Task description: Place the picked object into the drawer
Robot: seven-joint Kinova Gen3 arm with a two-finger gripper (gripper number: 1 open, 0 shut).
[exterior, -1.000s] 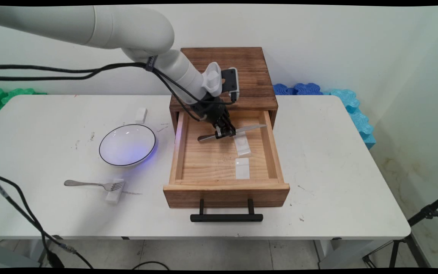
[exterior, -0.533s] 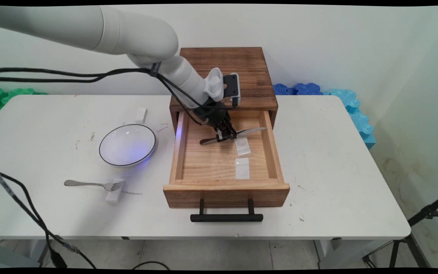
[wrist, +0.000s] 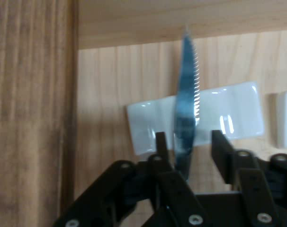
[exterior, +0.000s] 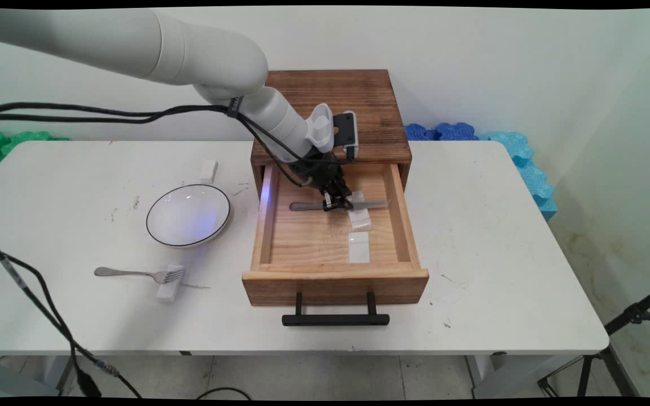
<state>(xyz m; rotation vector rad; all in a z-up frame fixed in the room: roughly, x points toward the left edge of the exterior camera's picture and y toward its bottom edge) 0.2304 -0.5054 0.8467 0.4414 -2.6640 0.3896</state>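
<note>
My gripper (exterior: 334,202) (wrist: 189,142) reaches down into the open wooden drawer (exterior: 333,280), over its back part. A table knife (exterior: 371,203) (wrist: 186,90) lies level across the drawer, its serrated blade resting on a white cutlery rest (exterior: 361,220) (wrist: 231,118). In the hand view the two fingers stand open on either side of the knife, with a small gap on each side. A second white rest (exterior: 359,248) (wrist: 286,118) lies nearer the drawer's front.
The drawer belongs to a dark wooden cabinet (exterior: 330,101) and has a black handle (exterior: 335,320). Left of it sit a white bowl (exterior: 188,215), a fork (exterior: 133,273) propped on a white rest (exterior: 168,290), and a small white block (exterior: 209,170).
The knife, held tilted above the drawer before, has come down and now lies level on the white rest. The fingers have parted from it.
</note>
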